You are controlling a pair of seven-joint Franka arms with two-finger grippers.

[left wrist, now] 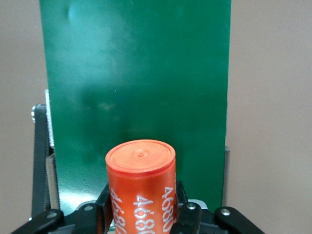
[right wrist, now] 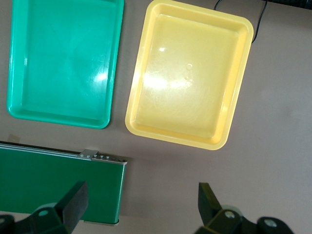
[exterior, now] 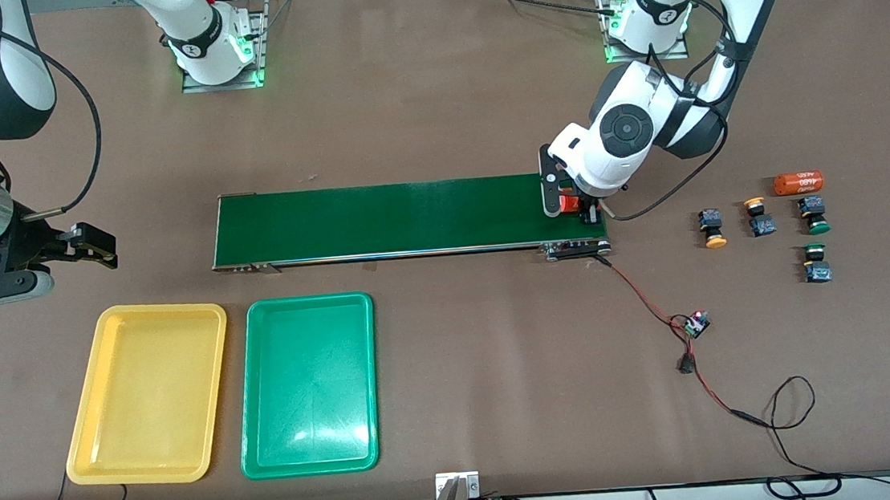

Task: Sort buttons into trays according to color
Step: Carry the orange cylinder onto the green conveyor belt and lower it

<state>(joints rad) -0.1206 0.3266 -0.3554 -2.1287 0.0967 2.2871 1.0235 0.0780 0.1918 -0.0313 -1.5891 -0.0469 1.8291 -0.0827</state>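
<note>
Several buttons lie on the table at the left arm's end: two yellow-capped ones and two green-capped ones. My left gripper is over the left-arm end of the dark-green conveyor belt, shut on an orange cylinder with white printing. The yellow tray and the green tray lie side by side, both bare. My right gripper waits open and holds nothing, over the table off the belt's other end.
A second orange cylinder lies beside the buttons. A red-and-black wire runs from the belt's end to a small circuit board and on toward the table's front edge.
</note>
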